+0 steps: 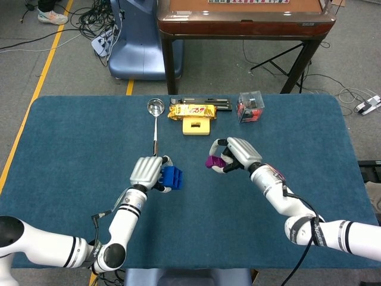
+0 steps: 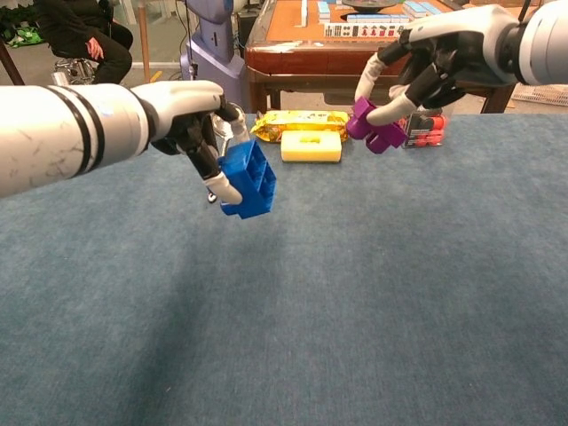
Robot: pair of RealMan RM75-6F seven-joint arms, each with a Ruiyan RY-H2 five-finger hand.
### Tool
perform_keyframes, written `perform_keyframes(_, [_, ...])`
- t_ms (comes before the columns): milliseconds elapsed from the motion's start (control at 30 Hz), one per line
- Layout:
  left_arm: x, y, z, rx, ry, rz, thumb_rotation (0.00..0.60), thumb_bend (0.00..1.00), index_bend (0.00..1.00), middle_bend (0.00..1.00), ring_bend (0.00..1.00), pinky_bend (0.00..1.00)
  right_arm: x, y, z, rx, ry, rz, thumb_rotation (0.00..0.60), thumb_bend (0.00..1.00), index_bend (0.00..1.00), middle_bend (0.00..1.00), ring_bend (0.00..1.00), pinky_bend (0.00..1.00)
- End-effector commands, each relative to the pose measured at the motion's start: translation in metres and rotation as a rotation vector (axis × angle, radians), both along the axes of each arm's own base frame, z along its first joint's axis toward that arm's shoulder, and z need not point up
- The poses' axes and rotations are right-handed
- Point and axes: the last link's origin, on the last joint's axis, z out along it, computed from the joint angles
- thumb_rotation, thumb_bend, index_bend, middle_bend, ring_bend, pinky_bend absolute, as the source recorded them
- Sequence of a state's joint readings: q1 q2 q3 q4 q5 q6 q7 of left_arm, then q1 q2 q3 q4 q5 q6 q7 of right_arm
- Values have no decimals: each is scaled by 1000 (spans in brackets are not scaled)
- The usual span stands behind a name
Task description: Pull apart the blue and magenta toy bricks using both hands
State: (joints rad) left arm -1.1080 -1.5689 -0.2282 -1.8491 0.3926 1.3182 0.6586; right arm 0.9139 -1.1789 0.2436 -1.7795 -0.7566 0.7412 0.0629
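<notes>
Two bricks apart, each held above the blue table (image 1: 71,155). Blue brick (image 1: 172,177) gripped in the left hand (image 1: 147,173), fingers wrapped round it, raised off the cloth left of centre; in the chest view the same blue brick (image 2: 248,180) tilted, hollow underside facing up and right. Magenta brick (image 1: 214,161) pinched in the right hand (image 1: 238,156) between thumb and fingers, right of centre, clear air between it and the blue one; seen from the chest as the magenta brick (image 2: 376,131) held higher and farther. Along the far edge of the table: a metal ladle (image 1: 155,117) with its handle running toward the left hand, a gold snack packet (image 1: 191,111), a yellow block (image 1: 197,126) just near of the packet, a black flat object (image 1: 205,102) behind it, and a clear box with red contents (image 1: 250,106) to the right. Beyond the table, a brown wooden table (image 1: 244,18) and a blue machine base (image 1: 140,42) on the grey floor with cables (image 1: 83,21).
</notes>
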Motion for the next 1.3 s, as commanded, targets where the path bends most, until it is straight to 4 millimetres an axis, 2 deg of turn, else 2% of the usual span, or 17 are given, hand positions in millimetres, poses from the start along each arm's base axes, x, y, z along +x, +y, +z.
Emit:
perform_keyframes(33, [-12, -4, -12, 25, 89, -49, 600, 0, 635, 1000, 1000, 1000, -11, 0, -10, -4, 103, 26, 600, 288, 703, 1000, 1000, 1000])
perform_keyframes(367, [-26, -13, -34, -3, 194, -110, 600, 0, 548, 1000, 1000, 1000, -29, -1, -35, -39, 367, 97, 600, 279, 688, 1000, 1000, 1000])
perform_keyframes(433, [-28, -15, -36, -4, 210, -119, 600, 0, 481, 1000, 1000, 1000, -30, 0, -38, -40, 400, 105, 600, 226, 599, 1000, 1000, 1000])
perform_keyframes(467, [-29, -15, -37, -6, 217, -122, 600, 0, 415, 1000, 1000, 1000, -31, 0, -39, -40, 410, 107, 600, 167, 507, 1000, 1000, 1000])
perform_keyframes(600, [-33, -18, -37, -20, 266, -122, 600, 0, 44, 1000, 1000, 1000, -32, 1, -39, -42, 430, 106, 600, 4, 219, 993, 993, 1000])
perform_keyframes(633, [-34, -19, -37, -19, 279, -123, 600, 0, 4, 1000, 1000, 1000, -32, 2, -37, -46, 427, 104, 600, 0, 172, 986, 986, 1000])
perform_keyframes(733, [-37, -22, -33, -17, 307, -129, 600, 0, 0, 1000, 1000, 1000, -33, 3, -33, -60, 414, 96, 600, 0, 83, 959, 958, 1000])
perform_keyframes(833, [-42, -25, -24, 0, 324, -124, 600, 0, 0, 990, 993, 1000, -37, 8, -23, -98, 398, 96, 600, 0, 35, 911, 918, 1000])
perform_keyframes(933, [-51, -27, -7, 58, 293, -96, 600, 0, 0, 919, 935, 1000, -44, 16, -8, -144, 399, 105, 600, 0, 28, 801, 848, 978])
perform_keyframes(1033, [-62, -29, 8, 115, 252, -74, 600, 0, 0, 778, 802, 989, -51, 24, 5, -179, 408, 115, 600, 0, 28, 671, 760, 916])
perform_keyframes(1100, [-75, -29, 24, 184, 218, -51, 600, 0, 0, 607, 665, 921, -61, 32, 16, -206, 427, 127, 600, 0, 38, 538, 636, 839])
perform_keyframes(1167, [-95, -31, 46, 276, 201, -41, 600, 0, 0, 493, 559, 831, -76, 43, 32, -236, 459, 149, 600, 0, 52, 452, 535, 775])
perform_keyframes(1233, [-113, -34, 63, 346, 208, -52, 600, 0, 0, 422, 488, 759, -90, 53, 44, -267, 480, 167, 600, 0, 55, 382, 441, 683])
perform_keyframes(1300, [-128, -38, 77, 397, 220, -63, 600, 0, 0, 367, 440, 708, -102, 61, 54, -301, 490, 169, 600, 0, 66, 353, 389, 624])
